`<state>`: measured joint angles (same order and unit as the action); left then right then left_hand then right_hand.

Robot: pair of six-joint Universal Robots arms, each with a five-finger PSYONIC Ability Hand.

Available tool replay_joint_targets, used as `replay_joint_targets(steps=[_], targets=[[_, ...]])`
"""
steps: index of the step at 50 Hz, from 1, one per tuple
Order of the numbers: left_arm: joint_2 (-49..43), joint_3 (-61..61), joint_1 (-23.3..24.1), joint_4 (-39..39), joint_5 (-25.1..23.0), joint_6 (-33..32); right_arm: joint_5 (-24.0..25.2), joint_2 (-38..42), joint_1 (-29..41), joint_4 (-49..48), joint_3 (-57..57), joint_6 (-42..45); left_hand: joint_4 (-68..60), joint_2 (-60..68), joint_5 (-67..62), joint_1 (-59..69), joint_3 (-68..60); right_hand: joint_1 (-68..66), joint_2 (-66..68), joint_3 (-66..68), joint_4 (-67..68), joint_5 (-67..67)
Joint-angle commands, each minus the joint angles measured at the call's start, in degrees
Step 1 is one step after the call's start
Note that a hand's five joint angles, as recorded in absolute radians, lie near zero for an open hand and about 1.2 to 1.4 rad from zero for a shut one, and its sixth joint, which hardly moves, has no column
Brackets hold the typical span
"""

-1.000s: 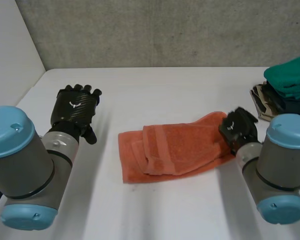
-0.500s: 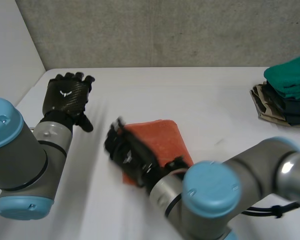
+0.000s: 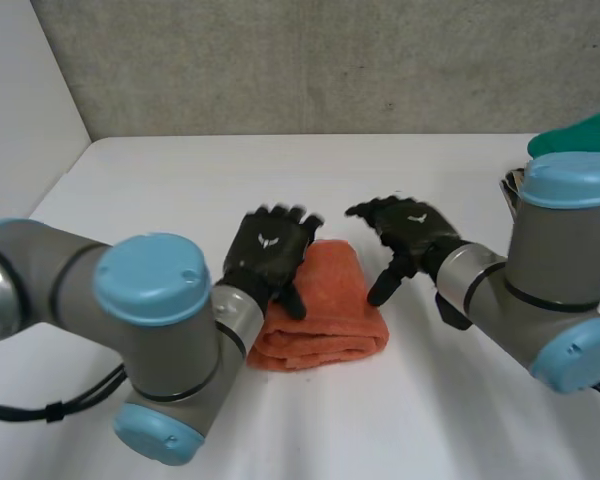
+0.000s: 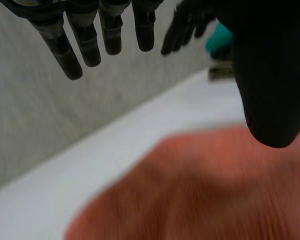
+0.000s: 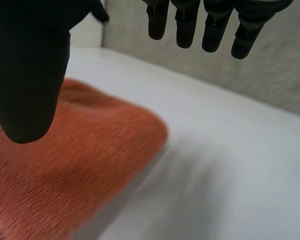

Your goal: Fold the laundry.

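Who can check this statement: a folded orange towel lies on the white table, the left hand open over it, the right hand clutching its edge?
One thing is wrong: the right hand clutches nothing. It is open by the edge of the towel, as the right wrist view shows. The rest stands.
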<state>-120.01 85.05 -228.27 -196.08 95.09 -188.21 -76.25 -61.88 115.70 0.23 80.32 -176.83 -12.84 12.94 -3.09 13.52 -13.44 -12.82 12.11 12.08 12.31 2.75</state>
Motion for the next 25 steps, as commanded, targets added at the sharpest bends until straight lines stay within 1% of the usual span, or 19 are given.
replay_joint_targets(steps=[1, 2, 6, 9, 13, 14, 17, 18, 19, 21, 23, 24, 25], targets=[[-3.82, -0.77, -0.68, 7.46, 8.97, -0.49, 6.38, 9.75, 0.31, 5.22, -7.27, 1.13, 0.10, -0.20, 0.35, -0.79, 0.70, 2.82, -2.11, -2.08, -2.31, -2.75], [-3.83, -0.59, -0.77, 7.81, 9.15, -0.58, 6.29, 11.67, 0.31, 5.65, -8.41, 1.31, 0.10, -0.20, 0.35, -0.79, 0.70, 2.82, -2.11, -2.08, -2.31, -2.75], [-3.91, 0.38, -0.86, 8.43, 9.33, -0.75, 5.68, 14.67, 0.49, 6.97, -10.27, 3.32, 0.27, -0.37, 0.52, -0.95, 0.87, 1.08, -0.38, -0.34, -0.57, -1.01], [-4.26, 0.82, -1.38, 8.43, 9.24, -1.10, 4.63, 15.03, 1.10, 7.24, -10.97, 6.49, 0.10, -0.20, 0.35, -0.79, 0.70, -1.97, 2.67, 2.71, 2.48, 2.04], [-4.09, 0.99, -2.26, 8.96, 9.06, -3.03, -0.29, 14.07, 2.07, 7.42, -11.24, 13.78, 0.43, -0.54, 0.69, -1.12, 1.03, -2.31, 3.02, 3.05, 2.83, 2.38], [-4.00, 0.99, -2.44, 8.96, 9.06, -3.56, -1.69, 13.20, 3.29, 7.59, -11.15, 15.71, 0.43, -0.54, 0.69, -1.12, 1.03, -2.31, 3.02, 3.05, 2.83, 2.38], [-3.39, 0.47, -2.53, 8.96, 8.28, -5.14, -3.63, 10.74, 5.93, 6.89, -9.49, 18.18, 0.77, -0.87, 1.02, -1.46, 1.37, -2.14, 2.85, 2.89, 2.66, 2.21], [-2.95, 0.21, -2.61, 8.87, 7.84, -5.41, -4.16, 8.73, 7.68, 6.37, -8.00, 18.45, 0.77, -0.88, 1.03, -1.46, 1.37, -1.81, 2.52, 2.55, 2.32, 1.88], [-2.42, -0.14, -2.70, 8.70, 7.31, -5.67, -4.43, 7.84, 8.22, 5.93, -7.29, 18.54, 0.94, -1.04, 1.19, -1.62, 1.54, -1.64, 2.35, 2.38, 2.15, 1.71], [-0.14, -1.46, -3.05, 8.43, 4.50, -5.94, -4.78, 5.99, 9.53, 4.52, -5.45, 18.63, 1.44, -1.55, 1.70, -2.13, 2.04, -1.47, 2.18, 2.21, 1.98, 1.54], [1.18, -2.52, -3.14, 8.43, 1.96, -5.94, -5.39, 3.62, 11.47, 1.01, -2.20, 18.54, 1.44, -1.55, 1.70, -2.13, 2.04, -0.63, 1.34, 1.38, 1.15, 0.70], [2.32, -3.65, -3.40, 8.52, -1.10, -5.77, -5.74, 2.83, 12.00, -0.30, -0.97, 18.37, 1.44, -1.55, 1.70, -2.13, 2.04, -0.46, 1.17, 1.21, 0.98, 0.53], [2.85, -4.36, -3.58, 8.69, -2.78, -5.59, -6.18, 2.03, 12.52, -1.71, 0.53, 18.36, 1.44, -1.55, 1.70, -2.13, 2.04, -0.46, 1.17, 1.20, 0.97, 0.53]])
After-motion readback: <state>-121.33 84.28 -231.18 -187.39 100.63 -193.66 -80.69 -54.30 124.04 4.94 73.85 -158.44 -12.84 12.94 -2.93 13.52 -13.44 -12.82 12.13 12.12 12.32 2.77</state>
